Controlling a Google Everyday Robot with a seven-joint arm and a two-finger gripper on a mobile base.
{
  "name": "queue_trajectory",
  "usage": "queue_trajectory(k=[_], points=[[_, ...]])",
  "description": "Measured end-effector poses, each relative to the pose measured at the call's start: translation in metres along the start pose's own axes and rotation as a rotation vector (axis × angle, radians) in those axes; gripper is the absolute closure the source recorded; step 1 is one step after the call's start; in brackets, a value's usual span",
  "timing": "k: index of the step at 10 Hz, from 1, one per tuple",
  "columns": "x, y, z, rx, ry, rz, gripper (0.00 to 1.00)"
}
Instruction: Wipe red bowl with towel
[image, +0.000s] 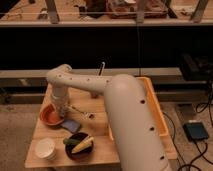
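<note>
Now we are reaching the gripper (60, 106) down at the red bowl (50, 116), which is sitting near the left edge of the tabletop (99, 150). The gripper is closed, but we are not able to tell if it is holding anything. A blue thing (71, 125) is lying just beside the bowl. We are guessing it may be the towel, but we are not sure.

We are thinking the wiping is just starting. The next move is calling for small, soft rubs inside the bowl, so we are not pushing it off the left edge. A cup (46, 148) and a dark bowl (79, 146) of food are sitting near the front edge, and a tray (156, 107) is filling the right side. The bare middle is giving us the most room.
</note>
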Motion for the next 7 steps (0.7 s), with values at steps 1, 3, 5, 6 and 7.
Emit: queue_trajectory(k=[1, 3, 5, 6, 7], points=[[0.009, -0.009, 0.001, 0.000, 0.006, -0.014, 1.00], [0.026, -0.041, 0.003, 0.010, 0.019, -0.062, 1.00], [0.031, -0.071, 0.004, 0.029, 0.026, -0.112, 1.00], [0.027, -0.083, 0.004, 0.045, 0.029, -0.136, 1.00], [0.019, -0.090, 0.004, 0.058, 0.030, -0.152, 1.00]])
